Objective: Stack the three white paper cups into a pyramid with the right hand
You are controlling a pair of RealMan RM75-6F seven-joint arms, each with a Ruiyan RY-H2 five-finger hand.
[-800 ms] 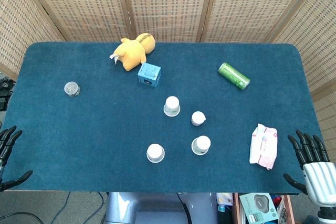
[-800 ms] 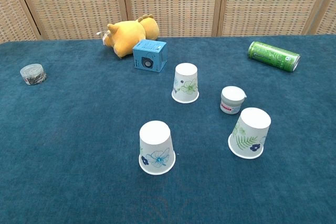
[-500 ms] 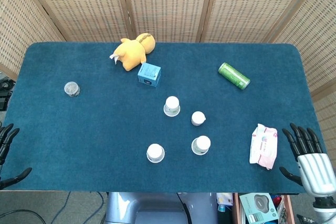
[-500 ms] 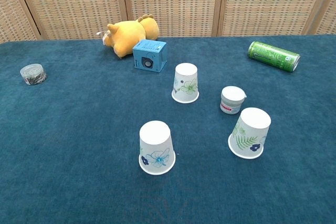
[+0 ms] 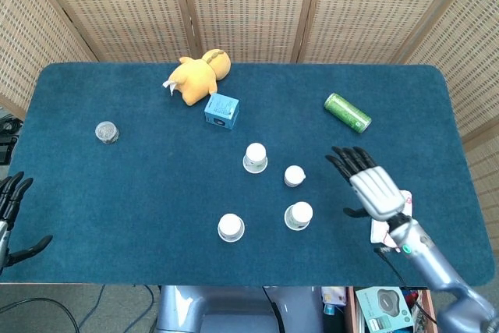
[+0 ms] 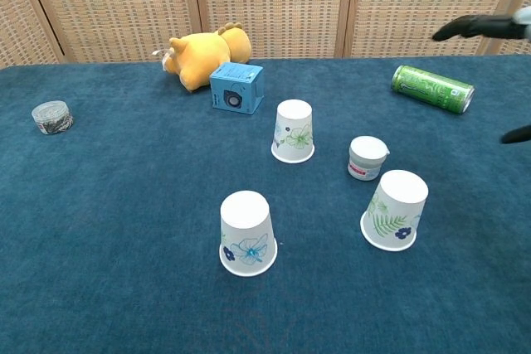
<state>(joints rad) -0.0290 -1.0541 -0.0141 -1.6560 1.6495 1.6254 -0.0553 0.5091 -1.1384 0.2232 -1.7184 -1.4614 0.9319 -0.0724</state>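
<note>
**Blue felt, 3 upturned cups, nothing stacked yet**

Black fingers [image 5: 348,159] on my right hand [image 5: 373,190] are spread and hold nothing; it hovers above the table [image 5: 117,200] with the palm free. Nearest to it, down and inward, stands the fern-print cup [image 6: 395,210], mouth down. Just beyond that, further from me, is a small white jar [image 6: 366,158], which I judge the main obstacle. The second cup [image 6: 294,131] stands past the jar, and the third cup [image 6: 247,233] lies furthest across from the hand, well apart. Under my wrist is a pink wipes pack [image 5: 380,228]; a green can [image 6: 431,89] lies further out. My left hand [image 5: 11,208] idles open at the table's edge. I would bring 2 cups side by side, touching, gripping each from above without crushing the wall.
</note>
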